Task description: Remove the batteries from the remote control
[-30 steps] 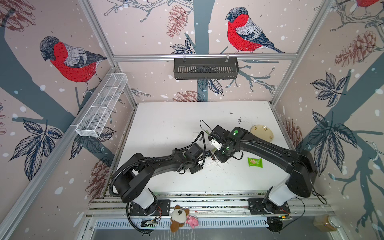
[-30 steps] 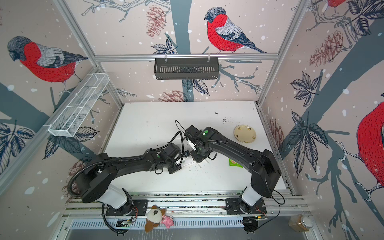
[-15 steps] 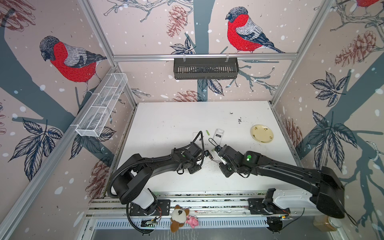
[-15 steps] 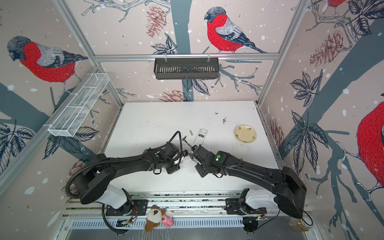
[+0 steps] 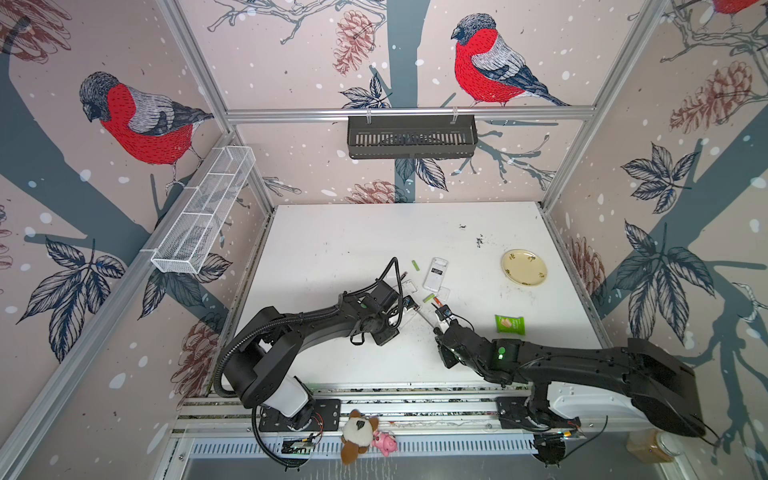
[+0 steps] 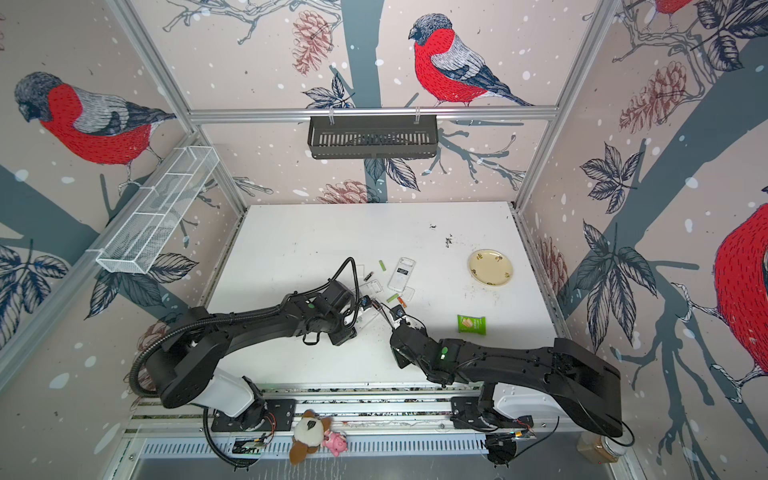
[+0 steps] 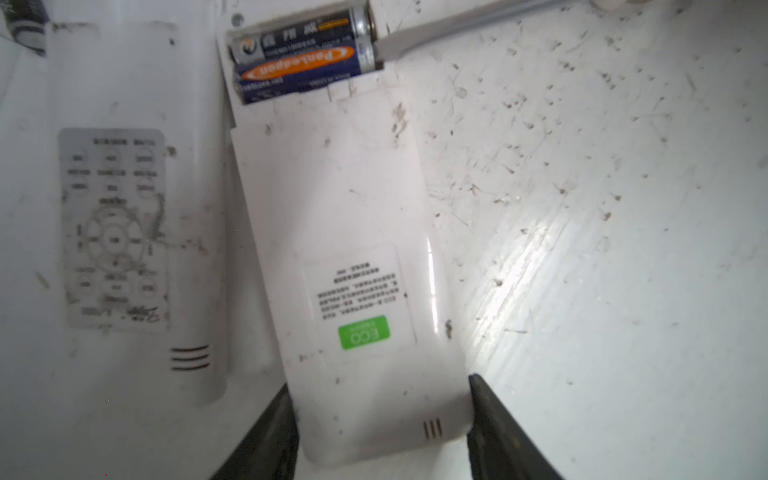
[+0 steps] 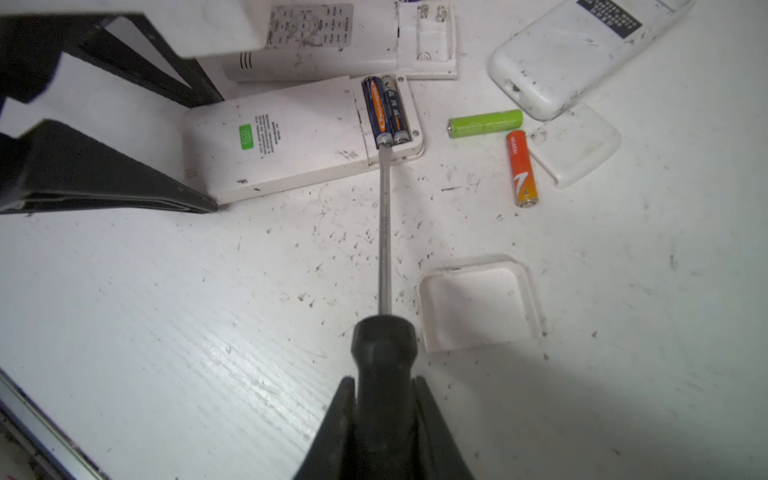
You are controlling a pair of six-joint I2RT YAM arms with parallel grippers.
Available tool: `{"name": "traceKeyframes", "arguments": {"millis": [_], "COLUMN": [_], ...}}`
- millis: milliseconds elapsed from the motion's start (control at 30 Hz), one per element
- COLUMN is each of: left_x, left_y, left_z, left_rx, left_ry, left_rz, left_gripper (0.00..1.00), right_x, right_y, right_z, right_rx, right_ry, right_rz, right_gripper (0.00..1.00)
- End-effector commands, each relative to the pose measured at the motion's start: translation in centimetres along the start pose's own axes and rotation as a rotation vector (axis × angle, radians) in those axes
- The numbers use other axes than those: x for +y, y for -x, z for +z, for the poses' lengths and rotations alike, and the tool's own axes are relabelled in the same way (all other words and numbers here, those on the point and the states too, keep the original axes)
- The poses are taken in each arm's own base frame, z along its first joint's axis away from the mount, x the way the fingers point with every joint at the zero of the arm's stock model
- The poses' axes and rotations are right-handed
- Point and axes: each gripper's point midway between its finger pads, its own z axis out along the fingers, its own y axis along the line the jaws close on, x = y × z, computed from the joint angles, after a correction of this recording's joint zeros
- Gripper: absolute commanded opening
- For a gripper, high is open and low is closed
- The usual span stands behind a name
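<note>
The white remote control (image 7: 353,232) lies face down, its battery bay uncovered. Two dark batteries (image 8: 386,110) sit side by side in the bay. My left gripper (image 7: 379,384) is shut on the remote's far end, one finger on each side. My right gripper (image 8: 383,382) is shut on the black handle of a screwdriver (image 8: 385,232). The blade tip rests against the end of the batteries (image 7: 299,54) in the bay. A lime green battery (image 8: 484,123) and an orange-red battery (image 8: 521,168) lie loose on the table beside the remote. In both top views the grippers (image 5: 405,309) (image 5: 438,330) meet mid-table.
Two other white remotes (image 8: 332,37) (image 8: 582,50) lie just beyond the held one. Loose battery covers (image 8: 478,305) (image 8: 575,143) lie near the screwdriver. Another green battery (image 5: 415,266), a cream plate (image 5: 523,268) and a green packet (image 5: 509,324) sit further off.
My right arm has dropped low and drawn back toward the table's front, screwdriver still in its grip, uncovering the remotes. The left arm has stayed put.
</note>
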Motion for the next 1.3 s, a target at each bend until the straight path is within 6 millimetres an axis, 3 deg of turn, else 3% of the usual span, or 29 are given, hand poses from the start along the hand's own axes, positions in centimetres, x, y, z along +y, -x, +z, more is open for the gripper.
{"name": "traceKeyframes", "arguments": {"millis": [0,433,600,700,833,967,1033,1167,1267], "left_x": [-3.7,-3.4,-2.6,-2.0,-1.0,-0.5,-1.5,-0.3,-0.3], "left_y": [0.9,1.1,1.4,2.1,4.4,5.9,6.4,5.5,6.0], "left_z": [-0.5,0.0,-0.5,-1.6,-4.5,-6.8,-7.0,-5.7,-4.9], "left_rx": [-0.060,-0.061,-0.076,-0.118,-0.234,-0.335,-0.373,-0.288,-0.232], "left_ry": [-0.217,-0.238,-0.194,-0.151,-0.107,-0.091,-0.157,-0.106,-0.105], "left_rz": [0.088,0.072,0.049,0.019,-0.095,-0.262,-0.306,-0.510,-0.613], "left_gripper": [0.00,0.00,0.00,0.02,0.45,0.73,0.99,0.99,0.99], "right_x": [1.4,0.8,-0.7,-1.8,-3.0,-3.8,-4.1,-4.4,-4.4], "right_y": [3.4,4.9,3.6,3.3,3.5,4.4,4.9,6.5,7.7], "right_z": [-0.4,-2.2,-2.0,-2.9,-4.0,-4.8,-5.1,-5.5,-5.6], "right_rx": [-0.170,-0.412,-0.338,-0.326,-0.303,-0.250,-0.212,-0.165,-0.142], "right_ry": [0.073,0.173,0.119,0.091,0.125,0.155,0.159,0.150,0.139], "right_rz": [0.067,0.131,0.156,0.181,0.253,0.311,0.308,0.281,0.257], "right_gripper": [0.00,0.00,0.00,0.00,0.00,0.00,0.00,0.00,0.00]}}
